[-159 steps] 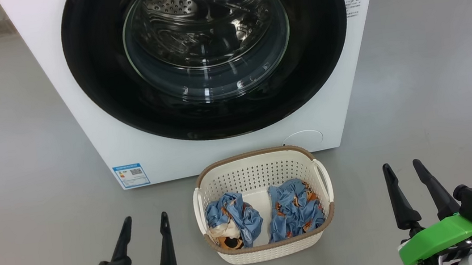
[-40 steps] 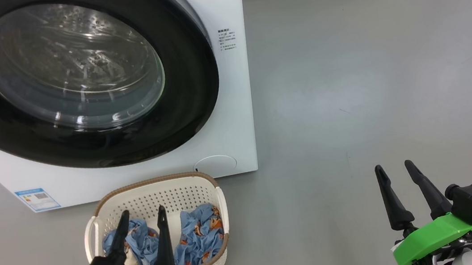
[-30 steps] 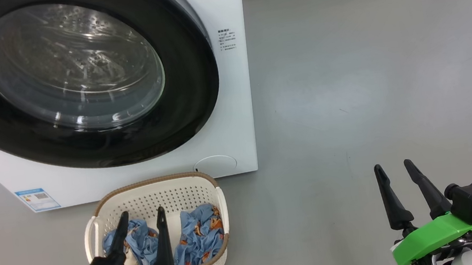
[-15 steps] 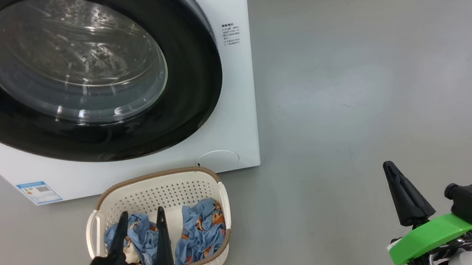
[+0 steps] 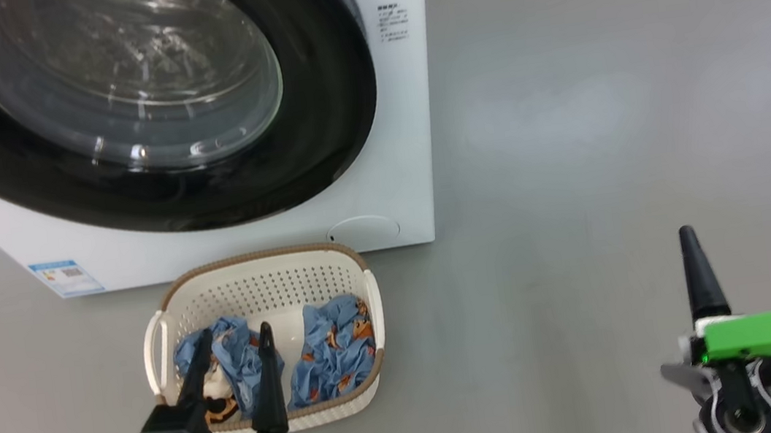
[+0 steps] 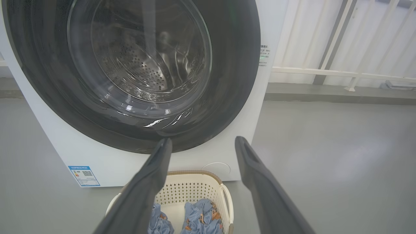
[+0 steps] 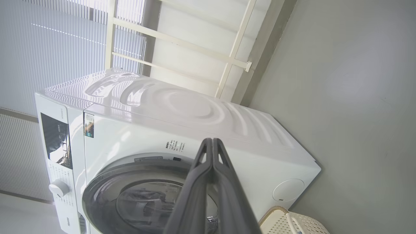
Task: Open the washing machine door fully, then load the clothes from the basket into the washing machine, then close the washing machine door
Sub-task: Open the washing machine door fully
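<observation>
The white washing machine (image 5: 405,133) fills the upper left. Its door (image 5: 335,105), a black ring around a glass bowl, lies flat against the front. Just in front stands the cream basket (image 5: 258,256) holding two bundles of blue printed clothes (image 5: 335,348). My left gripper (image 5: 233,332) hovers open over the basket's near side with nothing between its fingers. Seen from the left wrist, that gripper (image 6: 203,141) points at the door (image 6: 136,65), with the basket (image 6: 195,182) below. My right gripper (image 5: 687,234) is shut and empty over bare floor at the lower right. The right wrist view is rolled sideways, and the shut gripper (image 7: 212,140) points toward the machine (image 7: 195,110).
Grey floor (image 5: 605,145) stretches open to the right of the machine. A blue label (image 5: 66,278) and a round flap (image 5: 364,231) mark the machine's lower front. A control panel with a knob (image 7: 58,188) sits at its top. White railing (image 6: 341,71) runs behind.
My right gripper has gone from open to shut and its wrist has rolled over. The head camera has shifted, sliding the whole picture. My left gripper stays open over the basket.
</observation>
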Motion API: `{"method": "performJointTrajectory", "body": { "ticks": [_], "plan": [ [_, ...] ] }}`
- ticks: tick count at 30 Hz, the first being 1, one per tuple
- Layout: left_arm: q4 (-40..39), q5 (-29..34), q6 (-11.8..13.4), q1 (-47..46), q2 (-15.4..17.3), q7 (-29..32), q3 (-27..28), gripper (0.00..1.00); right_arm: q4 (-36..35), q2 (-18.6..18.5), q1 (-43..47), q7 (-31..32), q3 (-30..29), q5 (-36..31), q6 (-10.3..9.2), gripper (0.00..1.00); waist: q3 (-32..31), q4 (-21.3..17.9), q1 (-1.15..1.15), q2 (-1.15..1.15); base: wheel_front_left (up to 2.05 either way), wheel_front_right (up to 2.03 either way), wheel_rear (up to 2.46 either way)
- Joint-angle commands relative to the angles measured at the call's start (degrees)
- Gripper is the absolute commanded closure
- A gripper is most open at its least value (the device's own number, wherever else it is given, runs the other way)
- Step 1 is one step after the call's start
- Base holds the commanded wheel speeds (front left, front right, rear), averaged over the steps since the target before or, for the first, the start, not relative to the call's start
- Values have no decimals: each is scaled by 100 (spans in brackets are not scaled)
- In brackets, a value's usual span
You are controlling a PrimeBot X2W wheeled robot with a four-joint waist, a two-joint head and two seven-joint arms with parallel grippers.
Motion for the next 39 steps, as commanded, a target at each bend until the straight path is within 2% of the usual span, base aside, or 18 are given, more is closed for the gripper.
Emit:
{"method": "performJointTrajectory", "body": {
  "ticks": [1,5,9,15,18,26,39],
  "plan": [
    [-166,54,9,-266,55,-37,148,0,-93,-11,-308,94,47,296,9,100,164,101,0,0,0,0,0],
    [-229,37,10,-354,55,-37,112,0,-19,-37,-659,376,-196,797,9,100,357,194,0,0,0,0,0],
    [-270,11,20,-427,55,-37,57,0,58,-181,-949,630,-270,929,9,100,513,270,0,0,0,0,0],
    [-327,-50,45,-630,55,-37,-71,0,258,-460,-1681,1316,-279,1198,9,100,868,442,0,0,0,0,0],
    [-354,-97,65,-746,55,-37,-144,0,488,-508,-2127,1756,-352,1593,9,100,1057,529,0,0,0,0,0],
    [-417,-221,119,-1016,55,-37,-348,0,998,-958,-3381,2441,-72,1606,9,100,1483,769,0,0,0,0,0],
    [-511,-455,242,-1310,55,-37,-656,0,1778,-1126,-4996,3565,379,1919,9,100,1941,1118,0,0,0,0,0]
  ]
}}
